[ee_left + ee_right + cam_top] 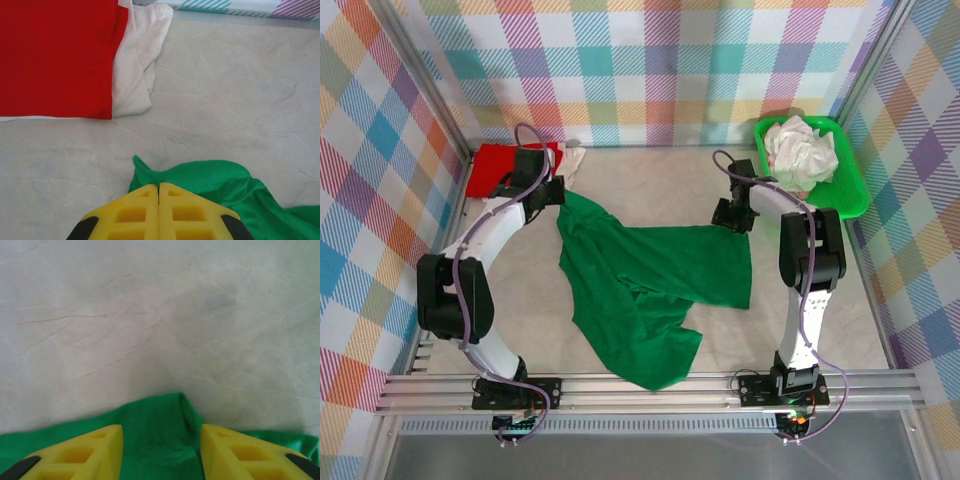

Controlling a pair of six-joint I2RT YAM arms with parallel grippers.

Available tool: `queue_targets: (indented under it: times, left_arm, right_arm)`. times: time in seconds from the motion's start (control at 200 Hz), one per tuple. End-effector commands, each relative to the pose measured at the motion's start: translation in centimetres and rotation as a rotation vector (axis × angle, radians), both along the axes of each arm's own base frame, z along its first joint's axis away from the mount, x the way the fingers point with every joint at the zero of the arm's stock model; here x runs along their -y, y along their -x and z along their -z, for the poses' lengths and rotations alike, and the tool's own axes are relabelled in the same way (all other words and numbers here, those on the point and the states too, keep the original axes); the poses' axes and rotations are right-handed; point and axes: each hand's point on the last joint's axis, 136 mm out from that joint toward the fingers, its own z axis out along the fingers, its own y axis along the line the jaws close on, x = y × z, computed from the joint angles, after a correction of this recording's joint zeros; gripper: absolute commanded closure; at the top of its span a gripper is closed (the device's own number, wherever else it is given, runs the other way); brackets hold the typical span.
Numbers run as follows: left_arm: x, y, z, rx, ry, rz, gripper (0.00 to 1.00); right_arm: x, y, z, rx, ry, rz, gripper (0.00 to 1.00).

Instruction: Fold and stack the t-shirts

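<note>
One green t-shirt [650,270] sprawled centre; one red t-shirt [495,165] over one white t-shirt [132,75]; white heap [800,150] in tray [855,195]. Left gripper [158,186] pinches green corner; right gripper [161,432] agape.

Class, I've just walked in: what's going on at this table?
Two robot arms are at a crumpled dark green t-shirt mid-table. The left hand is shut on its far left corner; the right hand hangs open over its far right corner. A folded red t-shirt lies on a white t-shirt far left; crumpled white cloth sits in the green tray.

Plaid walls [650,60] (pastel multicolour); green t-shirt [650,275]; red t-shirt [488,172].
</note>
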Motion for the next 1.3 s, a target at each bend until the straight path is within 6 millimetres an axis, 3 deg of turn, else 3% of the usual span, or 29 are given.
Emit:
queue_targets:
  times: [0.0, 0.245, 0.305, 0.465, 0.615, 0.735, 0.835, 0.99, 1.175, 1.295]
  left_arm:
    - [-0.2, 0.6, -2.0, 0.047, 0.033, -0.017, 1.0]
    - [0.2, 0.6, -1.7, 0.06, 0.072, -0.018, 1.0]
    - [0.2, 0.5, -1.8, 0.066, 0.075, -0.018, 1.0]
    - [0.4, 0.6, -1.7, 0.064, 0.09, -0.018, 1.0]
    - [0.0, 1.1, -1.9, 0.068, 0.097, -0.044, 1.0]
    - [-0.4, 2.3, -3.5, 0.108, 0.121, -0.075, 1.0]
    - [-1.2, 4.3, -5.8, 0.161, 0.135, -0.115, 1.0]
    - [-3.0, 9.2, -9.9, 0.235, 0.099, -0.162, 1.0]
    - [-4.4, 15.4, -15.8, 0.385, 0.057, -0.154, 1.0]
    - [-4.8, 18.8, -20.9, 0.482, 0.046, -0.132, 1.0]
  right_arm:
    - [0.5, -0.8, 0.1, 0.008, 0.024, 0.02, 0.56]
    - [-0.5, -1.7, 1.9, -0.002, -0.012, -0.026, 0.61]
    - [-0.6, -1.8, 2.1, -0.002, -0.014, -0.03, 0.68]
    - [-0.6, -2.2, 0.9, 0.036, -0.008, -0.049, 0.89]
    - [-0.5, -2.0, -1.5, 0.082, 0.002, -0.062, 1.0]
    - [-0.7, -1.1, -5.7, 0.17, 0.016, -0.075, 1.0]
    - [-0.7, 1.1, -10.0, 0.255, 0.036, -0.087, 1.0]
    - [0.4, 6.0, -16.1, 0.394, 0.038, -0.076, 1.0]
    - [3.0, 13.0, -26.3, 0.736, 0.042, -0.041, 1.0]
    - [4.3, 17.2, -32.8, 0.94, 0.035, -0.039, 1.0]
